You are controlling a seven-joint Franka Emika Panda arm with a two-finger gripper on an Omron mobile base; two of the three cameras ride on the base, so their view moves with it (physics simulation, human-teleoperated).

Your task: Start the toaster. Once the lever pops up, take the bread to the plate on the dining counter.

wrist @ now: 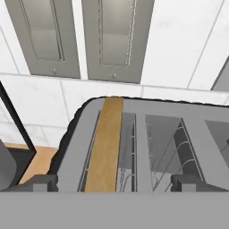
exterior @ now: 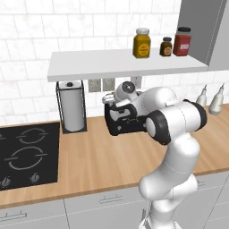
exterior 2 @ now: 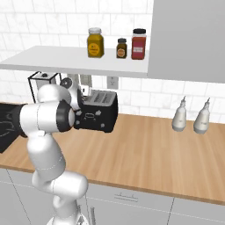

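The light-wood desk (exterior: pixel 112 156) runs along the white-tiled wall, with grey drawers below its front edge. Above it hangs a white shelf (exterior: pixel 120 62), and a grey cabinet (exterior 2: pixel 189 39) closes off the shelf's far end. A black cooktop (exterior: pixel 27 154) is set into the desk at one end.

The white arm (exterior: pixel 172 134) rises in front of the desk and bends toward the wall, its wrist reaching over the toaster (exterior 2: pixel 100 112). The toaster is black and boxy and stands on the desk close to the wall, just beside a paper-towel roll in a dark wire holder (exterior: pixel 71 107). Wall outlets (exterior: pixel 101 84) sit on the tiles behind it.

Well apart from the toaster, two pale bottles (exterior 2: pixel 191 116) stand side by side on the desk near the wall. On the shelf stand three jars: a yellow one (exterior: pixel 142 43), a small dark one (exterior: pixel 166 46) and a red one (exterior: pixel 182 41), the last two close together.

The tool (wrist: pixel 114 183) hangs right above the toaster's top — its two dark fingers stand wide apart, one at each side of the first two slots, gripping nothing. The bread (wrist: pixel 105 145) sits in the outermost slot, upright on edge, its tan crust sticking up above the pale top. The slot next to it shows bare wire guides (wrist: pixel 179 147).
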